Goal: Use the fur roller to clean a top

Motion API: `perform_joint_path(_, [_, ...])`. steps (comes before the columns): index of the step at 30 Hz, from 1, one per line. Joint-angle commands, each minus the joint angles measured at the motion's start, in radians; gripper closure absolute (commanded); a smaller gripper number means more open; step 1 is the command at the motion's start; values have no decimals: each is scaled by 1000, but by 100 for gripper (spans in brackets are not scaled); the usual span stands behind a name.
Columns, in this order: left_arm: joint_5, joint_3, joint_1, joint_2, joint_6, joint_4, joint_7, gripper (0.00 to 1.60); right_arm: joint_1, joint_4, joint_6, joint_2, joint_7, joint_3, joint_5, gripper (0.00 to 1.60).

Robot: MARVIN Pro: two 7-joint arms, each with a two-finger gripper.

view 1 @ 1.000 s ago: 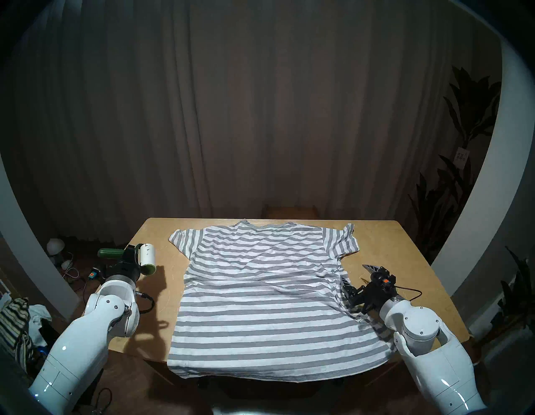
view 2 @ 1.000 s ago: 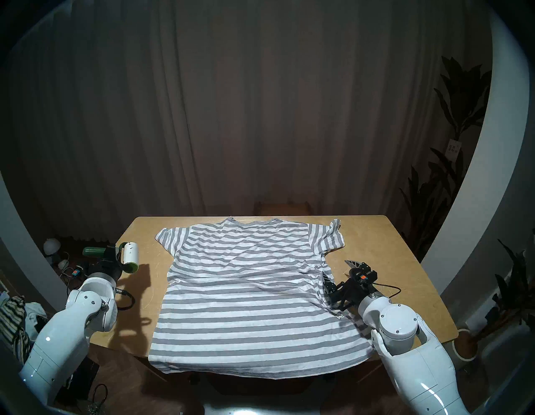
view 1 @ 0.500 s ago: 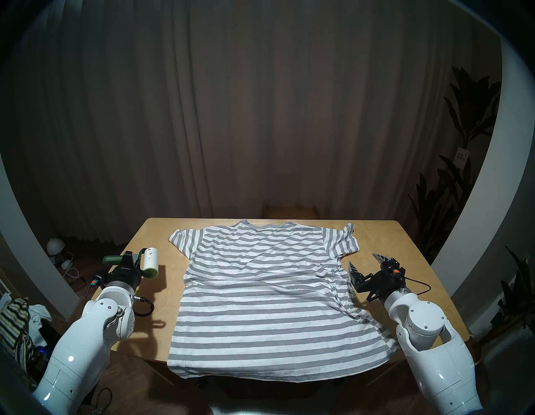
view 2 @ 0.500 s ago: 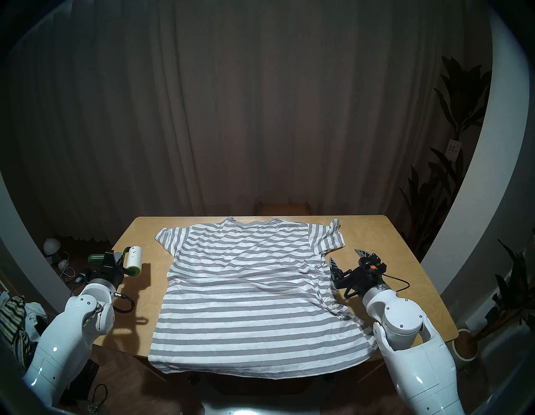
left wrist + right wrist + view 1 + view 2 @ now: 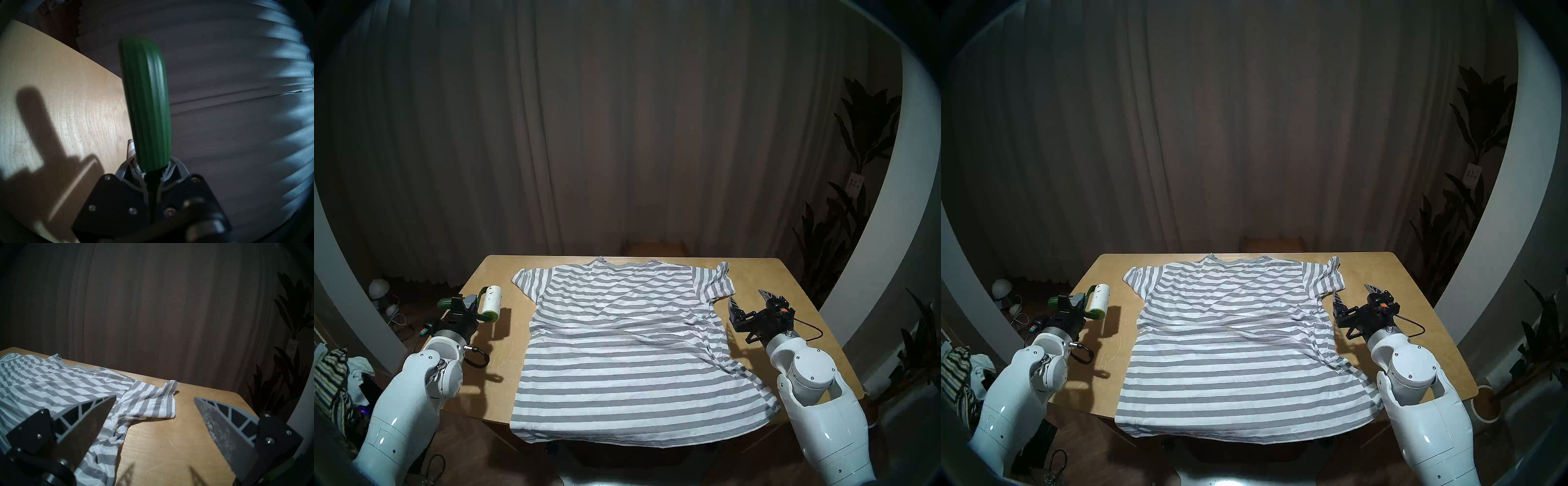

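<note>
The top [image 5: 626, 342], a grey-and-white striped T-shirt, lies spread flat on the wooden table [image 5: 772, 281], with its hem hanging over the near edge. It also shows in the head right view [image 5: 1232, 339] and the right wrist view [image 5: 59, 383]. My left gripper [image 5: 463, 303] is shut on the dark green handle [image 5: 146, 105] of the fur roller. It holds the white roll [image 5: 492, 300] above the table's left edge, left of the shirt and apart from it. My right gripper [image 5: 746, 297] is open and empty beside the shirt's right sleeve [image 5: 153, 402].
A dark-and-cream striped cloth pile [image 5: 329, 380] lies on the floor at the far left. A small white lamp [image 5: 378, 288] and cables are on the floor behind it. Plants [image 5: 857, 135] stand at the right, a curtain hangs behind, and a low wooden stool [image 5: 653, 247] sits behind the table.
My right gripper has drawn off the shirt's right side edge, moving right and further back while staying open. My left arm has pulled its elbow back, and the roller stays near the table's left edge.
</note>
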Motion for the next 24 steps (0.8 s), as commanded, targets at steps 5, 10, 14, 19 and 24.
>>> perform_joint_path(5, [-86,-36,-31,4,185,68,-173,160,3,-38,-6,-31,-45,-19,-12,0])
perform_joint_path(10, [-134,-34,-51,-6,291,133,-256,160,-4,-47,-7,-44,-79,-27,-29,0])
perform_joint_path(14, [-157,-24,-69,-10,357,180,-306,160,-1,-50,-8,-51,-102,-29,-41,0])
perform_joint_path(19, [-175,-10,-97,-16,429,230,-362,160,7,-53,-9,-60,-124,-38,-56,0])
perform_joint_path(24, [-163,44,-163,-8,533,333,-427,160,16,-60,-12,-76,-162,-52,-83,0])
